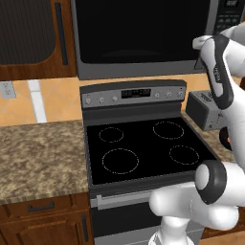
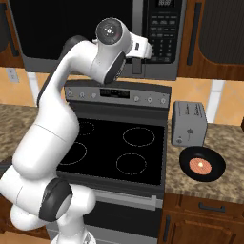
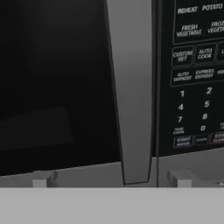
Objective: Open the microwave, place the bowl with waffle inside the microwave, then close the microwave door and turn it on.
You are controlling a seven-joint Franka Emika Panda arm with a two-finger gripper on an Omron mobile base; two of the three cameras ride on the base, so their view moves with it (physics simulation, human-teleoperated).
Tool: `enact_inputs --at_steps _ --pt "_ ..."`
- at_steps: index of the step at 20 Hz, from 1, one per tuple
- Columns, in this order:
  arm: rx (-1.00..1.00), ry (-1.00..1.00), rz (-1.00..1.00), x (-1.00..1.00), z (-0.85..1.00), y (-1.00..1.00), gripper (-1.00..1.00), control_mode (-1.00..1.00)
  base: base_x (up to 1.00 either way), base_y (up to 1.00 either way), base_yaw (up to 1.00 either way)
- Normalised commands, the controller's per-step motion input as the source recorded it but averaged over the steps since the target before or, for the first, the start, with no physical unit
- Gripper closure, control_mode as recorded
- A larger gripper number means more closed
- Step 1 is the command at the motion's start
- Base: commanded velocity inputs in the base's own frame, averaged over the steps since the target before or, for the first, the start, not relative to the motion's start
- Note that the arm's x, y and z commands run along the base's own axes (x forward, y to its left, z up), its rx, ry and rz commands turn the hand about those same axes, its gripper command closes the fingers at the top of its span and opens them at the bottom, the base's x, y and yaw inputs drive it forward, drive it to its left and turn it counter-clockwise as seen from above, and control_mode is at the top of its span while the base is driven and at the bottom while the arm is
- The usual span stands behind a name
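One microwave (image 2: 95, 35), door shut; gripper (image 3: 111, 180) open astride its handle (image 3: 130, 87), apparently clear. One bowl with waffle (image 2: 202, 163) below, right.

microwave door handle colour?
Silver-grey steel handle against the black glass microwave door; hand view shows it best.

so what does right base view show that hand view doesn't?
Right base view alone: the bowl with waffle on the counter right of the stove, the toaster behind it, and the arm reaching up to the microwave. Hand view alone: readable keypad labels and the tool's fingertips either side of the handle. Both share the closed microwave door, handle and keypad.
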Motion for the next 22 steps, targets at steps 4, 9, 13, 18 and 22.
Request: enact_inputs --at_steps 4,9,13,18,22 --pt "0.0 0.0 0.0 0.46 0.0 -0.19 -1.0 -1.0 0.0 0.0 0.0" --pt "0.0 -0.03 0.0 0.46 0.0 -0.23 -1.0 -1.0 0.0 0.0 0.0" --pt "0.0 -0.08 0.0 0.51 -0.07 -0.12 -1.0 -1.0 0.0 0.0 0.0" --pt "0.04 -0.12 0.0 0.45 -0.06 0.0 -1.0 -1.0 0.0 0.0 0.0" --pt "0.04 0.0 0.01 0.56 -0.04 0.0 -1.0 -1.0 0.0 0.0 0.0"
